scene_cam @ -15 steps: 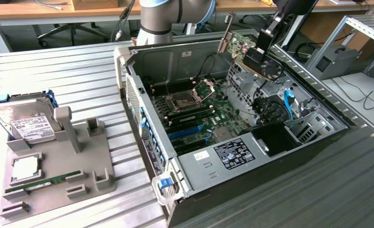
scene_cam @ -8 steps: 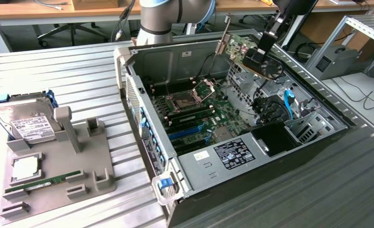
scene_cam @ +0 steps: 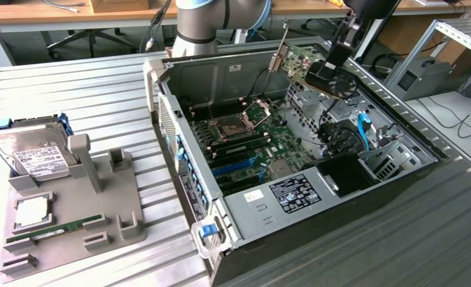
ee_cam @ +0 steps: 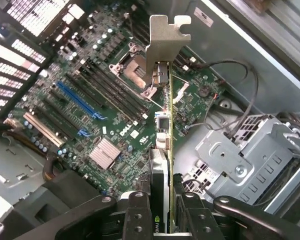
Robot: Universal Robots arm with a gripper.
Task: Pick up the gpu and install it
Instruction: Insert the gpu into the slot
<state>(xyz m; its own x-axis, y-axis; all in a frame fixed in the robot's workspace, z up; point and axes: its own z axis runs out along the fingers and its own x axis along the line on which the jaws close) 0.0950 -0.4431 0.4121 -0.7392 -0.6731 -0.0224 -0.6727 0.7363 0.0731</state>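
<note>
Exterior view: we saw the gripper (scene_cam: 331,64) poised above the open computer case (scene_cam: 339,233), its jaws closed part-way and clamped on the gpu (scene_cam: 299,60). The card hung in the air over the far side of the case, clear of the motherboard (scene_cam: 247,149), its silvery bracket (scene_cam: 280,51) towards the exterior view's left. In the wrist view we saw the fingers (ee_cam: 137,215) pinching the card edge-on from both sides. A hard drive (scene_cam: 32,152) and a memory stick (scene_cam: 55,230) lay on a grey tray (scene_cam: 127,206) beside the case.
</note>
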